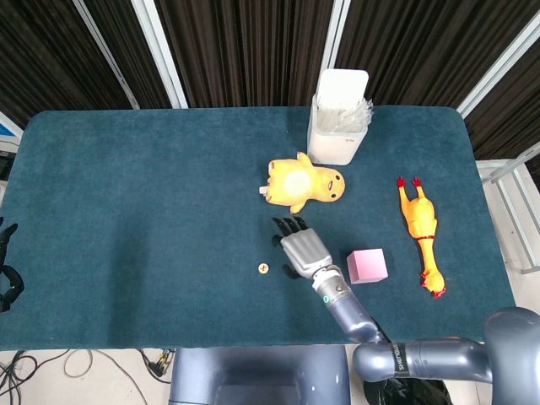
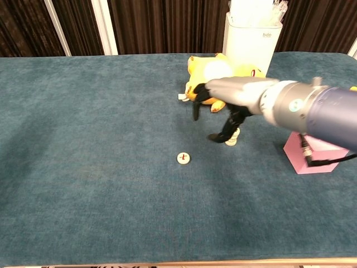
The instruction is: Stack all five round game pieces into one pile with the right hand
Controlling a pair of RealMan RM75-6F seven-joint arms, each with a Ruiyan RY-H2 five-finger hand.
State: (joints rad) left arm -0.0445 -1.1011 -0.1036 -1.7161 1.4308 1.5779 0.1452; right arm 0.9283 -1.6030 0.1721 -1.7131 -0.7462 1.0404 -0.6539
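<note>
A short stack of round cream game pieces [image 2: 233, 136] stands on the cloth in front of the yellow plush. In the head view my right hand [image 1: 299, 247] covers the stack. One more round piece [image 1: 263, 268] [image 2: 183, 158] lies flat by itself, to the left of the stack and nearer to me. The right hand [image 2: 223, 96] hovers above and just left of the stack, fingers apart and hanging down, holding nothing. One dark fingertip [image 2: 215, 137] reaches down beside the stack. Dark fingers of my left hand [image 1: 7, 283] show at the table's left edge.
A yellow plush toy [image 1: 304, 181] lies just behind the hand. A white container [image 1: 340, 116] stands at the back. A pink cube [image 1: 367, 265] sits right of the hand, and a rubber chicken [image 1: 419, 228] lies further right. The dark blue cloth [image 1: 126, 211] stretches leftward.
</note>
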